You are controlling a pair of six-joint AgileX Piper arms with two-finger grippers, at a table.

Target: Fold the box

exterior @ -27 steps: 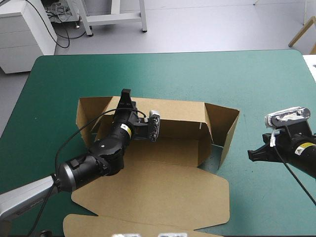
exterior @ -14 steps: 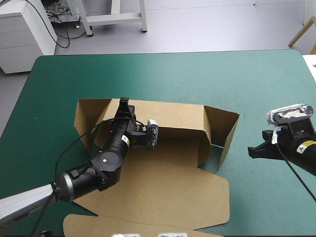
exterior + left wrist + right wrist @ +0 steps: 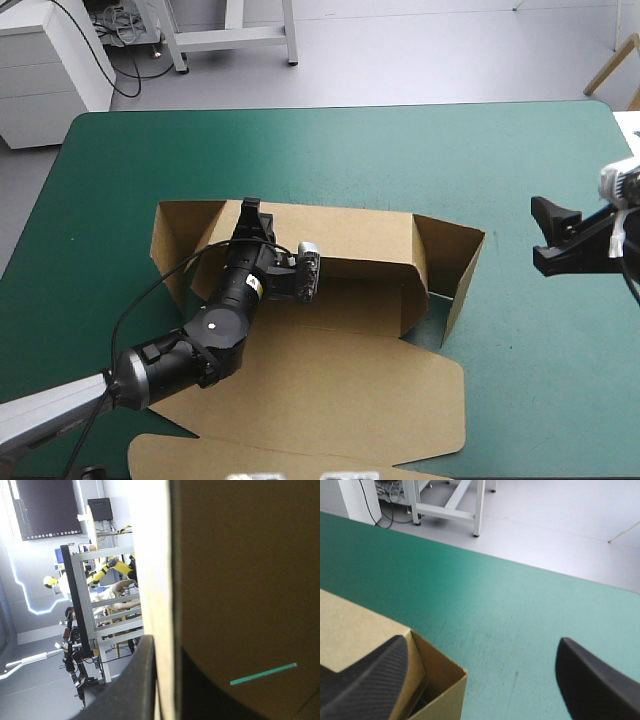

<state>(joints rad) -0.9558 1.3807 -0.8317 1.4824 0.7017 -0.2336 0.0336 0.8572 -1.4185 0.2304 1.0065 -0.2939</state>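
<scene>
- The box (image 3: 370,240) lies on the desk (image 3: 400,150), at its middle and a little toward 9 o'clock; its back wall (image 3: 350,235) stands raised; the lid (image 3: 320,390) lies flat toward 6 o'clock.
- The left jaws are clenched on the back wall's top edge, near its 9 o'clock end; in the left wrist view one finger (image 3: 132,690) lies against the board's pale edge, the sheet between the pair.
- The right jaws are released, fingers (image 3: 370,680) wide apart; they hover off the box at 3 o'clock, apart from the right wall (image 3: 455,255).
- The step, as I judge it, is to steady the back wall while the right wall is turned in; the left grip should hold firm and upright and not drag the box; the right jaws should meet the wall squarely near its top edge; a skewed push may buckle the board or slide the sheet.
</scene>
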